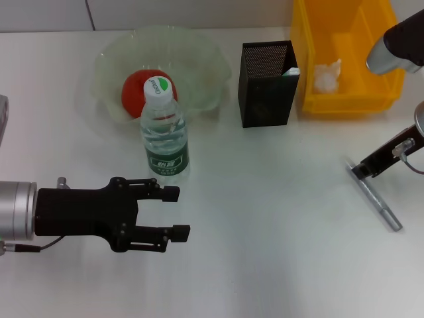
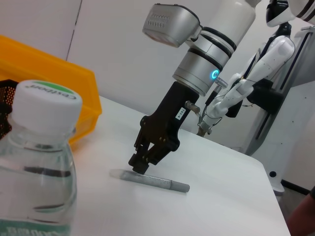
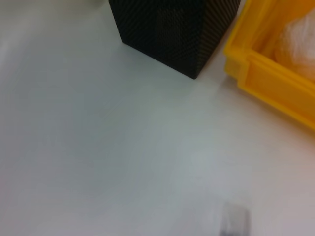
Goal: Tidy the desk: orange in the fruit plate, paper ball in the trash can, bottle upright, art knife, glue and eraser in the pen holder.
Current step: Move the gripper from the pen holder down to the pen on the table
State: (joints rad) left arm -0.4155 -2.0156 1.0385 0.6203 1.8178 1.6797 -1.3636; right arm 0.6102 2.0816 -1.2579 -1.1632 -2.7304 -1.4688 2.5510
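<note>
Most of the tidying looks done: the orange [image 1: 140, 87] sits in the fruit plate [image 1: 205, 56], the paper ball [image 1: 327, 77] lies in the trash can [image 1: 331, 103], and the bottle [image 1: 164, 132] stands upright in front of the plate. Something green-edged shows at the pen holder [image 1: 266, 83] rim, possibly 1 stored item, but I cannot tell which. What remains is the art knife [image 1: 375, 196], lying flat on the table [image 1: 265, 252] well right of the holder, its long axis running diagonally from far-left to near-right. The right gripper [image 2: 139, 163] is down on its far end, fingers narrowed about it. The left gripper [image 1: 175, 212] hovers near the bottle, spread wide and holding nothing.
</note>
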